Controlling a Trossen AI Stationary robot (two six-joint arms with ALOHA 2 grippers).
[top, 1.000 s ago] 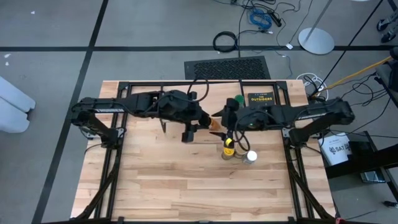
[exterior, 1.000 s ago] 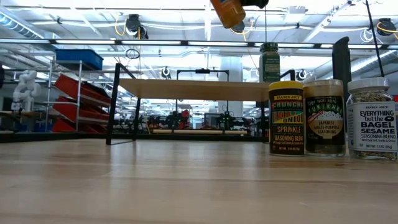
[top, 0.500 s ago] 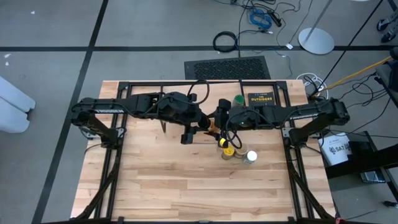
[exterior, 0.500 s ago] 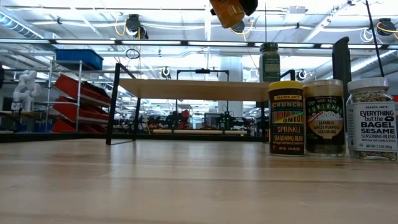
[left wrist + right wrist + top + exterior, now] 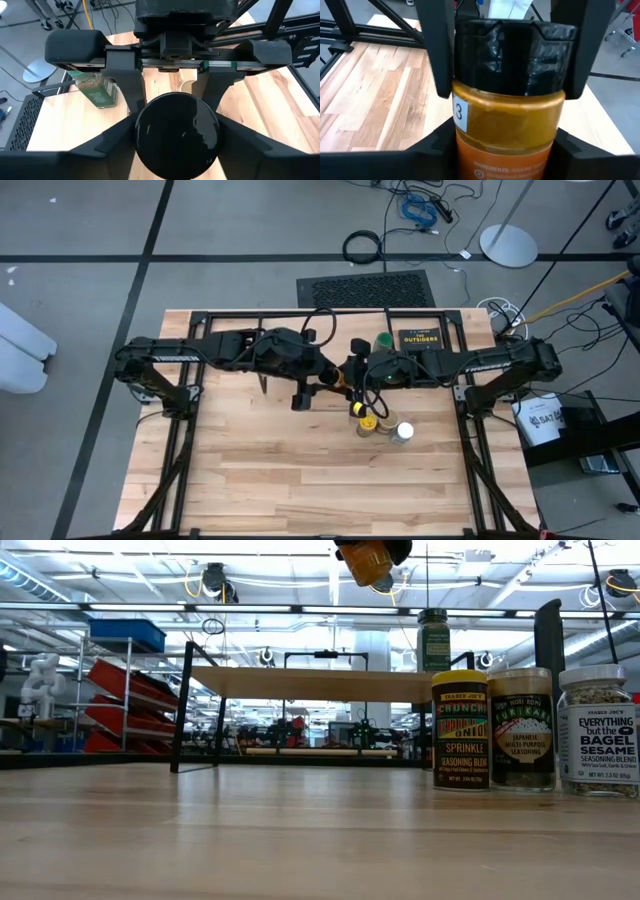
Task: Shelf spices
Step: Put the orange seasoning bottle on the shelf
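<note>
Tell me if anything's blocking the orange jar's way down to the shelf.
Nothing visible does. The orange jar, gripped between both end effectors, hangs above the shelf; the board under it looks bare, and the green-lidded jar stands off to one side.

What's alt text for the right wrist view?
An orange-filled clear spice jar with a black lid fills the frame, its body clamped in the right hand, the left hand at its lid. Light wooden tabletop behind.

I see the butcher-block table (image 5: 250,830) carrying the shelf (image 5: 310,683), a green-lidded jar (image 5: 433,640) atop it, and three jars (image 5: 492,728) beside.
</note>
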